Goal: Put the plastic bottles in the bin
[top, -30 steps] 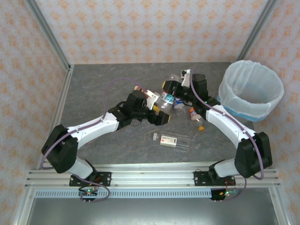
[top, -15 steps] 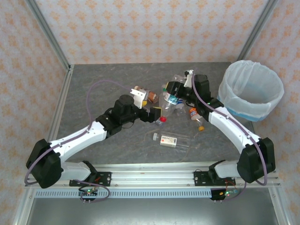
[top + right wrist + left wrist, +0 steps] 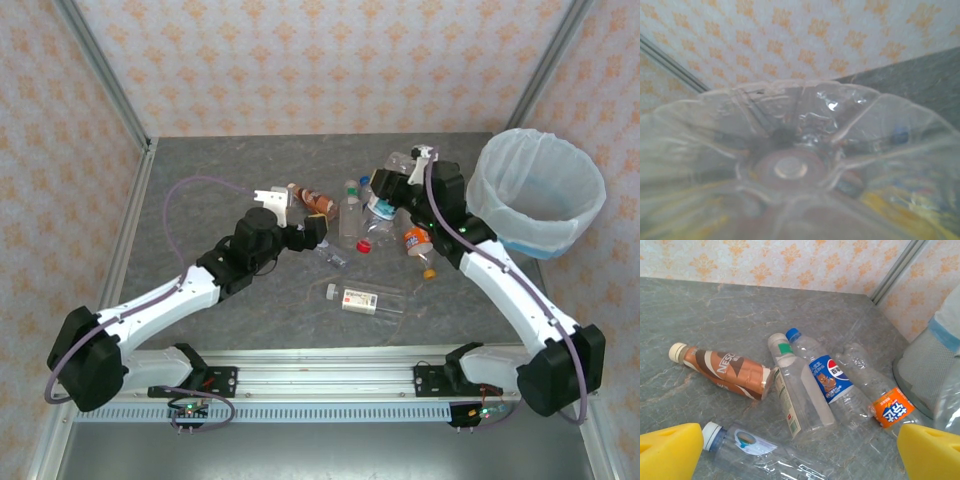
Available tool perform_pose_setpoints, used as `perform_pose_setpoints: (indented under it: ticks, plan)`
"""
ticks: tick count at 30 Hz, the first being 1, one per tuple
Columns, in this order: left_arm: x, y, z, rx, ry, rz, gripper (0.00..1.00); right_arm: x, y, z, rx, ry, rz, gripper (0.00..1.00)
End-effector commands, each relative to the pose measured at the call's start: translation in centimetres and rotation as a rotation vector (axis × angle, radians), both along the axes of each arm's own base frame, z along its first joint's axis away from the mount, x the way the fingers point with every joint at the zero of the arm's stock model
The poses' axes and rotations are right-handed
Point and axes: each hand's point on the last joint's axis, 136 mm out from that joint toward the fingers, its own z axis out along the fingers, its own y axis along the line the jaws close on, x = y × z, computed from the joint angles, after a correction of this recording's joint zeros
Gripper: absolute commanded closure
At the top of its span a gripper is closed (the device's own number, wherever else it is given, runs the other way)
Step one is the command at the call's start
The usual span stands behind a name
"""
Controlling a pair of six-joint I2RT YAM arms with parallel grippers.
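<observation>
Seen from above, the bin (image 3: 520, 238) stands on the table (image 3: 200, 190) at the upper right of the frame. A heap of bottles (image 3: 352, 212) lies mid-frame, left of it. One bottle (image 3: 365, 299) lies apart, below the heap.

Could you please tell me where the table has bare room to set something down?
Bare table runs along the back wall and down the far-left side, beyond the brown bottle. It is crowded mid-table, from that bottle across to the bin, and a lone bottle lies nearer the front.
</observation>
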Motion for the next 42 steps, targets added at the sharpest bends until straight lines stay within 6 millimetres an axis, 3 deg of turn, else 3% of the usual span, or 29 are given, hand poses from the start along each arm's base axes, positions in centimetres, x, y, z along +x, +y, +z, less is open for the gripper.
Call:
perform_pose_setpoints:
  ticks: [1,5,10,13,17,22,27,33,42]
  plan:
    - [0.9,0.8,0.3,-0.013,0.001,0.07,0.0,-0.6,-2.4,5.1,-0.028,-0.15,-0.099,0.63]
    - [1.2,1.1,0.6,-0.038,-0.02,0.099,0.0,-1.3,-4.6,7.7,-0.08,-0.24,-0.189,0.63]
    - [0.7,-2.6,0.6,-0.08,-0.043,-0.096,0.0,-2.1,-8.2,12.2,-0.128,-0.355,-0.337,0.63]
    - [0.9,-3.1,-0.1,-0.095,-0.031,-0.105,0.0,-2.5,-10.8,14.6,-0.15,-0.412,-0.443,0.63]
    - [0.9,-2.9,-0.2,-0.053,-0.03,-0.099,0.0,-3.4,-14.3,17.3,-0.149,-0.476,-0.561,0.63]
    - [1.2,-0.8,-0.8,0.028,-0.026,-0.009,0.0,-5.1,-16.9,20.1,-0.182,-0.564,-0.644,0.63]
    - [0.9,-0.3,-1.4,0.058,-0.012,-0.007,0.0,-6.4,-19.8,21.3,-0.29,-0.59,-0.766,0.64]
    - [0.6,-1.7,-2.2,0.063,0.039,-0.083,0.0,-7.0,-22.4,21.7,-0.401,-0.584,-0.849,0.64]
    - [1.0,-2.3,-2.2,0.082,0.051,-0.099,0.0,-7.6,-27.0,20.8,-0.598,-0.521,-1.033,0.63]
